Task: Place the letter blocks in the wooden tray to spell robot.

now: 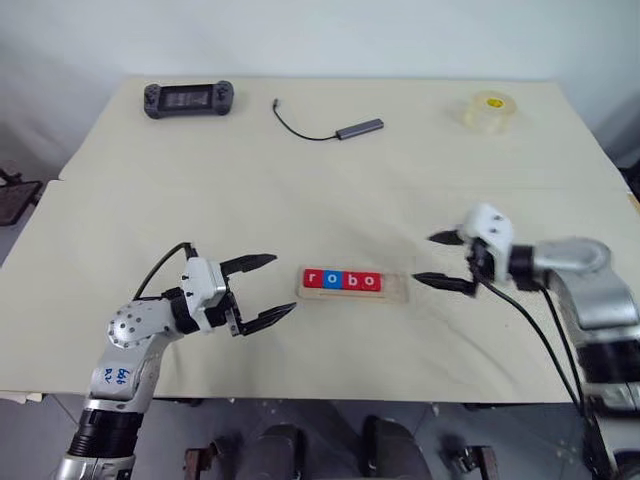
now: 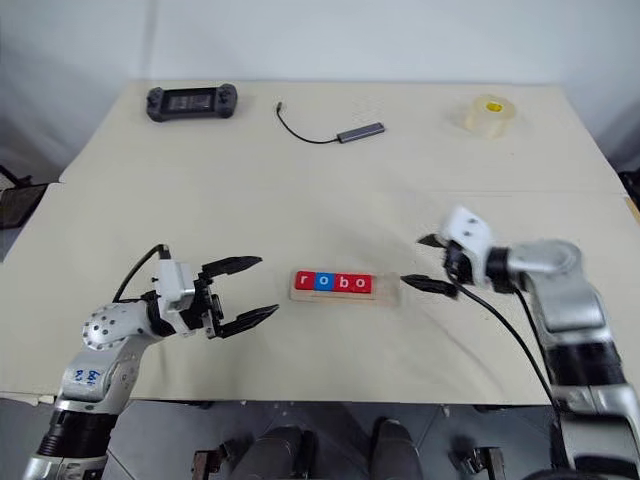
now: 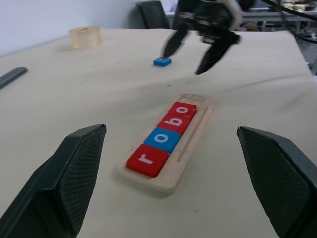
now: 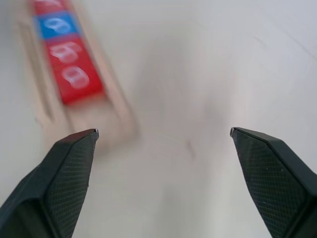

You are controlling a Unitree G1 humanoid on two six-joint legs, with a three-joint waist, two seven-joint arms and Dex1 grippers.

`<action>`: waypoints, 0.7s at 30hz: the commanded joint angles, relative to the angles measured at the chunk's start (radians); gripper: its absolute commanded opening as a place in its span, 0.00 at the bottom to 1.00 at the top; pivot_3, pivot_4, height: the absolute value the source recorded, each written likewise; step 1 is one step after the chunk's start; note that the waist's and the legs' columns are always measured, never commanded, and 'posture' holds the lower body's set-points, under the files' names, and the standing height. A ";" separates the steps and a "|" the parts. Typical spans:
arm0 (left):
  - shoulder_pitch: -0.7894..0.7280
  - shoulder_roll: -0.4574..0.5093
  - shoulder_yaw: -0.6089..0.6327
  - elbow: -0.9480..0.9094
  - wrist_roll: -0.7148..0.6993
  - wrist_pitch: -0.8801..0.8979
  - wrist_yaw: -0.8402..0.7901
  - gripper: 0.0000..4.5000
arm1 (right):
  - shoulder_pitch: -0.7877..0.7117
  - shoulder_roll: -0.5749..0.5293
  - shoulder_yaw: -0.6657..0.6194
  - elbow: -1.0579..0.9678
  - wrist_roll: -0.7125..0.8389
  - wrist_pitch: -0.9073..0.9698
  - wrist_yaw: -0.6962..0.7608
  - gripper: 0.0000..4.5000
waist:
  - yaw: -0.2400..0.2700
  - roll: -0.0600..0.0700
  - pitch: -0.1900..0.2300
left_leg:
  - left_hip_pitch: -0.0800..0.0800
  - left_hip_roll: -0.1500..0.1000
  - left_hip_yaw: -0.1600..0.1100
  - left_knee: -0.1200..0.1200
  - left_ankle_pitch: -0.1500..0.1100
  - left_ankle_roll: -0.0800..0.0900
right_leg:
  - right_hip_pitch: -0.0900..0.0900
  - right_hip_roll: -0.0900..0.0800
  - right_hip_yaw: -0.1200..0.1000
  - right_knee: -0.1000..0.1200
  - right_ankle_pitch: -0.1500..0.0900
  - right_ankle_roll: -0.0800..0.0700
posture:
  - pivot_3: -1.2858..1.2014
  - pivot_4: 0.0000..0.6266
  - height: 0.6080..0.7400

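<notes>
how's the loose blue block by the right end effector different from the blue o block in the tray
The loose blue block lies on the bare table, outside the wooden tray; the blue o block sits in the tray's groove, second in the row. The loose block stands alone, while the o block has red blocks on both sides. The o block's letter reads clearly; the loose block's letter can't be made out. Both are small, flat, blue squares.
</notes>
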 commanded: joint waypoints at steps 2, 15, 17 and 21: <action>-0.038 -0.005 -0.001 0.046 0.011 -0.027 -0.014 1.00 | 0.222 0.063 -0.233 -0.073 0.040 -0.169 -0.168 0.99 | 0.004 0.000 0.000 | 0.001 0.000 0.001 0.000 0.000 0.000 | 0.000 0.000 0.000 0.000 0.000 0.000 | 0.52 0.24 1.00; -0.095 -0.010 -0.005 0.122 0.009 -0.049 -0.051 1.00 | 0.348 0.210 -0.280 -0.128 0.084 -0.289 -0.396 0.99 | -0.018 0.001 0.000 | 0.005 0.001 0.006 0.001 0.001 0.000 | 0.001 0.000 0.006 0.004 0.000 0.001 | 0.52 0.24 1.00; -0.098 -0.011 -0.006 0.123 0.010 -0.050 -0.051 1.00 | 0.305 0.190 -0.255 -0.126 0.090 -0.233 -0.398 0.99 | -0.024 0.001 0.000 | 0.005 0.001 0.005 0.001 0.001 0.000 | 0.001 0.000 0.006 0.005 0.001 0.001 | 0.52 0.24 1.00; -0.097 -0.015 -0.007 0.115 0.010 -0.051 -0.044 1.00 | 0.120 0.149 -0.186 -0.066 0.083 0.096 -0.505 0.99 | -0.026 0.001 -0.001 | 0.005 0.002 0.006 0.001 0.002 0.000 | 0.000 0.001 0.007 0.006 0.000 0.001 | 0.52 0.24 1.00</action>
